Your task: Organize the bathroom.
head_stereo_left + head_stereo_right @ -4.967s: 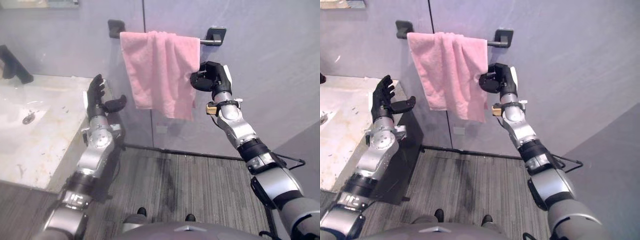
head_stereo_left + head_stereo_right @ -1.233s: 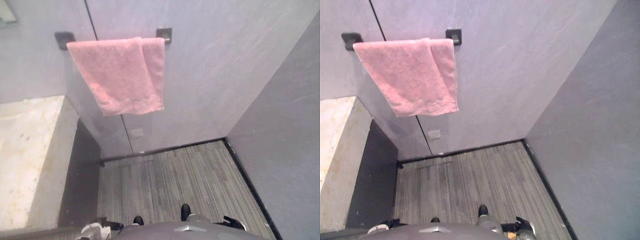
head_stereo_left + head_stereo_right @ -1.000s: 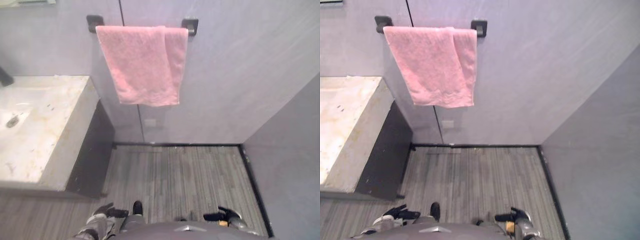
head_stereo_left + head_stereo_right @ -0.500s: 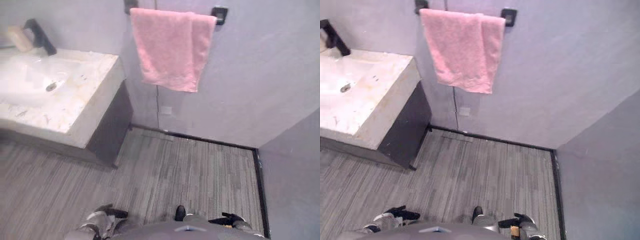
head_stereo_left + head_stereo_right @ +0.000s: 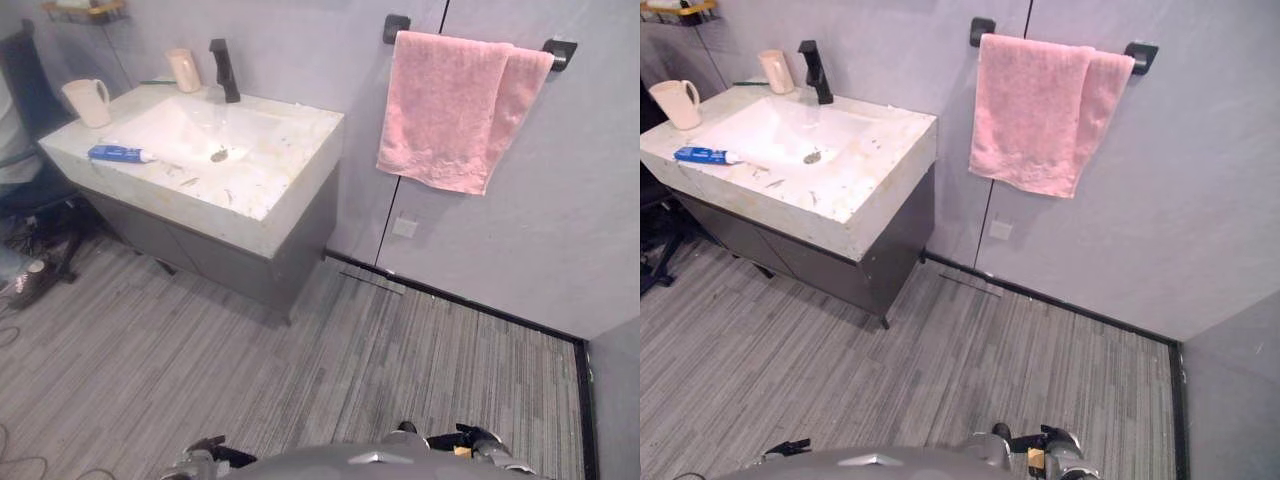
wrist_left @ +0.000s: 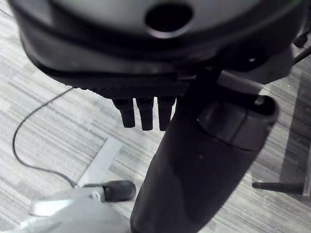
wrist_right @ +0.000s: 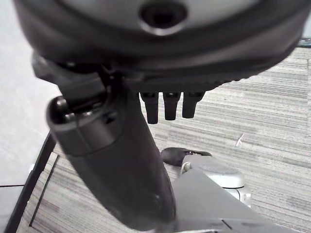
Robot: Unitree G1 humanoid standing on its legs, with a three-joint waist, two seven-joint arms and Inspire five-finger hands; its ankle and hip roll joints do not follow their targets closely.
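Both hands hang low at the robot's sides, the left hand (image 5: 207,452) at the bottom left of the head views and the right hand (image 5: 470,440) at the bottom right; each wrist view shows its fingers (image 6: 143,111) (image 7: 167,104) straight and relaxed, holding nothing. The pink towel (image 5: 450,105) hangs spread over its wall bar (image 5: 555,48) up and to the right. What looks left to tidy sits on the sink counter (image 5: 270,190), far ahead and to the robot's left: a blue toothpaste tube (image 5: 118,153) lies flat by the basin, its long axis running roughly left to right, a cream mug (image 5: 88,101) stands beyond it and a pale cup (image 5: 184,69) stands beside the black faucet (image 5: 224,70). The left hand is judged the nearer one, though well apart from all of them
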